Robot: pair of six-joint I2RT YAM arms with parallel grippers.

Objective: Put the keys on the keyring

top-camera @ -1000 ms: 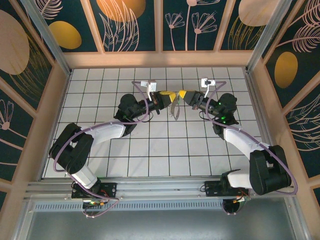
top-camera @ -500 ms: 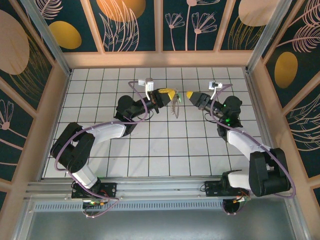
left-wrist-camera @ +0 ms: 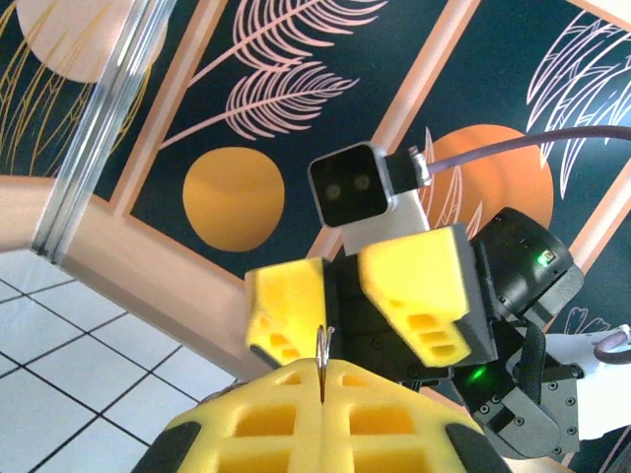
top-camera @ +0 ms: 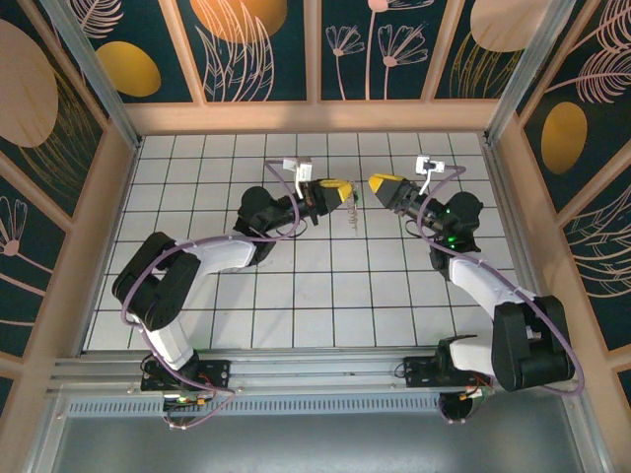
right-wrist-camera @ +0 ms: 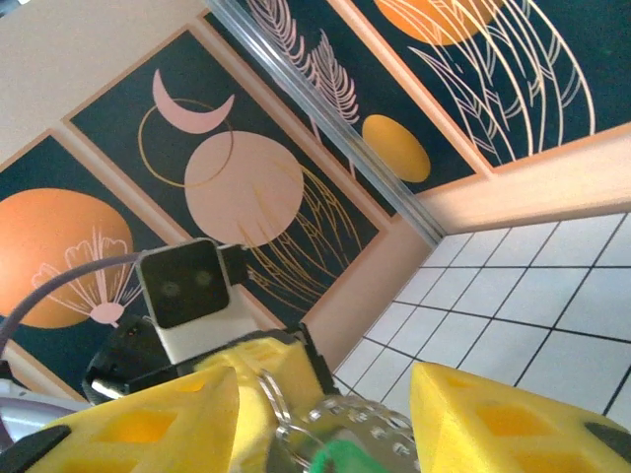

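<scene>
Since one second ago, the right gripper [top-camera: 379, 184] has backed off toward 3 o'clock and parted its jaws about halfway; it holds nothing. The left gripper [top-camera: 340, 188] stays clamped on the keyring [top-camera: 352, 209], which hangs at its 5 o'clock above the table [top-camera: 296, 296]. The keys [right-wrist-camera: 347, 432] dangle at the keyring. Step in hand: probably release after threading. Next: confirm every key is captive and re-grasp any loose one.
</scene>
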